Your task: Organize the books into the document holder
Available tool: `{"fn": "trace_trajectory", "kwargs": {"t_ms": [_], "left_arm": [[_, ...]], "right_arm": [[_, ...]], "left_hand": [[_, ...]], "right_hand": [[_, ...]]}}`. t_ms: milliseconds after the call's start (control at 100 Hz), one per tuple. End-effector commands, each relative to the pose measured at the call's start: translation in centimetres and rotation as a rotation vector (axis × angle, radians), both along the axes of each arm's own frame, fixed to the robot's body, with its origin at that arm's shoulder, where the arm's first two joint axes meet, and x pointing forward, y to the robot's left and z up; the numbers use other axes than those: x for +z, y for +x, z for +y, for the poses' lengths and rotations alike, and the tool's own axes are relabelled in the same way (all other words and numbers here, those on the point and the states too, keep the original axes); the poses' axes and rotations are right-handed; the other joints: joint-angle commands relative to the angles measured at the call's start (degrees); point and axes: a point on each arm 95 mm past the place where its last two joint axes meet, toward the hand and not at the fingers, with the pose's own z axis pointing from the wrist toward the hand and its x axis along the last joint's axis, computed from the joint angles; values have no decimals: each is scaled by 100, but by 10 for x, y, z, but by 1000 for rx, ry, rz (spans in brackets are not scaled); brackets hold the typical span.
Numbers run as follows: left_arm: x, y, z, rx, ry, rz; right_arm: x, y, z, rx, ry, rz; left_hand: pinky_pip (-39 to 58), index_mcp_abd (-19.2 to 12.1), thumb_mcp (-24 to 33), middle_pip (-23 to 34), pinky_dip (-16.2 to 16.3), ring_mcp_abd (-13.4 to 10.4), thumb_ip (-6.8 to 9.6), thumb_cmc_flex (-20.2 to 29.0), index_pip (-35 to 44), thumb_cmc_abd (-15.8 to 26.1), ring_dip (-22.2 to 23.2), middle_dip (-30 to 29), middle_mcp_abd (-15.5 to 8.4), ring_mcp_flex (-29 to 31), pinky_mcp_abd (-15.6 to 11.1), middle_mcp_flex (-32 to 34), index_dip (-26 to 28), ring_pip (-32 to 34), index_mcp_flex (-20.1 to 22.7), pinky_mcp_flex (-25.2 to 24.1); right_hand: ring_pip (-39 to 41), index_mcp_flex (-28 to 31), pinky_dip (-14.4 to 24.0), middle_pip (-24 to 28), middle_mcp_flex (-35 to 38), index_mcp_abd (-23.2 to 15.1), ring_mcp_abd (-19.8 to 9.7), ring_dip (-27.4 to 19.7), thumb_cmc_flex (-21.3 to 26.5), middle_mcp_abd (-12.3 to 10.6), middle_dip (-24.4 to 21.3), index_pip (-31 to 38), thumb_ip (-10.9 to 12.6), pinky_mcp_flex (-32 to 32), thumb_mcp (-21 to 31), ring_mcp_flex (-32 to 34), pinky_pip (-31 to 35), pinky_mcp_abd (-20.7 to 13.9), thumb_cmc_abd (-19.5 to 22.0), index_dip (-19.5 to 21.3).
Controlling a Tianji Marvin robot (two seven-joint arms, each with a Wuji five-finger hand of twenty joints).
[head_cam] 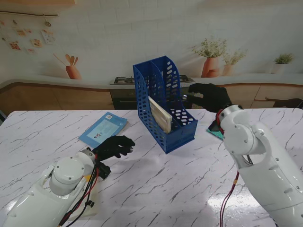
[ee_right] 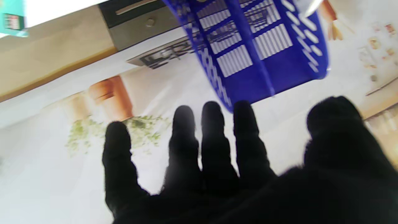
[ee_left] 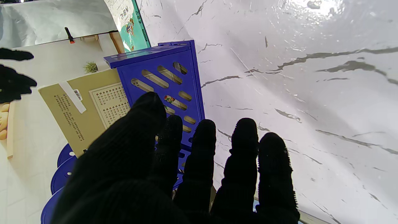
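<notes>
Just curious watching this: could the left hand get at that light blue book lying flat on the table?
Probably yes. The left hand is open and empty, and the blue book lies flat just beyond it, with nothing between them.

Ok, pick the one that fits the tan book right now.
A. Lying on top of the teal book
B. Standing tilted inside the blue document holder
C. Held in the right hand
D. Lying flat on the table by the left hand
B: the tan book leans inside a compartment of the blue document holder, while the left hand and right hand both hold nothing.
</notes>
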Motion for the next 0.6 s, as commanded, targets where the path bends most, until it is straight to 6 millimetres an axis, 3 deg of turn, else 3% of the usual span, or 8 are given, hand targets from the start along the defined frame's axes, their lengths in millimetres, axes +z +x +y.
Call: {"fn": "trace_trajectory", "kwargs": {"t_ms": [0,360,590], "left_arm": [[-1,-2,-3,-15,-18,-10],[-4,-4,-3,-17,-15,2],[-5,-4,-3,-17,-13,8]], "right_arm": [[-14,-6,-18,-50,-26,33],[-56,-13,-80,-191,-77,204],[-83,-8,-103,-234,-80,325]], "left_hand": [[-54,-5,-94,72,-7,-58,120,32,49,54,-25,-31,8,-67,61,-117,11,72,-1,-22],[-58,-3,-98,70,-7,-58,121,23,45,68,-25,-33,8,-72,66,-124,6,69,-15,-26],[-59,-8,-128,60,-8,-61,120,21,42,94,-29,-38,6,-77,64,-138,4,63,-15,-29]], "right_hand": [[61,238,30,30,120,19,-118,-58,73,-52,40,27,257,3,-105,154,54,-816,183,-119],[-101,124,-24,-142,-101,18,-225,-154,299,-91,1,34,281,-122,-241,-94,-76,-1039,257,-149],[-243,-35,-258,-234,-346,118,-365,-367,395,-111,-133,-70,300,-257,-345,-360,-431,-1289,345,-224]]}}
